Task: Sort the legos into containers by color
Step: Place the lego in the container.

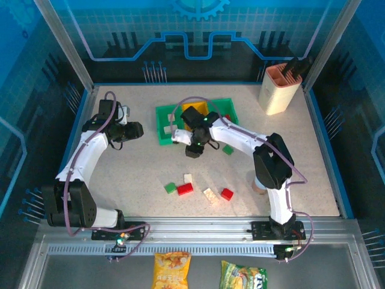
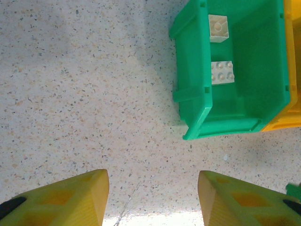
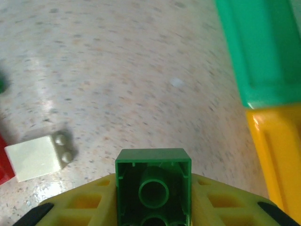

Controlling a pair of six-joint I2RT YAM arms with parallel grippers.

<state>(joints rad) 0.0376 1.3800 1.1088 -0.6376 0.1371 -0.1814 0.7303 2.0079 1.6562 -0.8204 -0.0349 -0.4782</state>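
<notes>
Three containers stand in a row at the table's back: a green bin point(image 1: 163, 126), a yellow one point(image 1: 198, 109) and a second green one point(image 1: 230, 108). My right gripper point(image 1: 194, 149) hangs just in front of them, shut on a green lego point(image 3: 153, 188) seen from its hollow underside, above bare table beside the green bin point(image 3: 263, 52) and yellow bin point(image 3: 277, 150). My left gripper point(image 2: 153, 197) is open, nothing between its fingers, left of the green bin point(image 2: 193, 94), which holds two cream legos point(image 2: 222, 72). Loose red point(image 1: 184, 188), green point(image 1: 170, 188) and cream point(image 1: 210, 194) legos lie nearer the front.
A tall cream holder with a pink rim point(image 1: 280, 87) stands at the back right. Another green lego point(image 1: 228, 149) lies just right of my right gripper. A cream lego point(image 3: 37, 157) lies below and left of it. Two snack bags point(image 1: 171, 270) sit off the table's front.
</notes>
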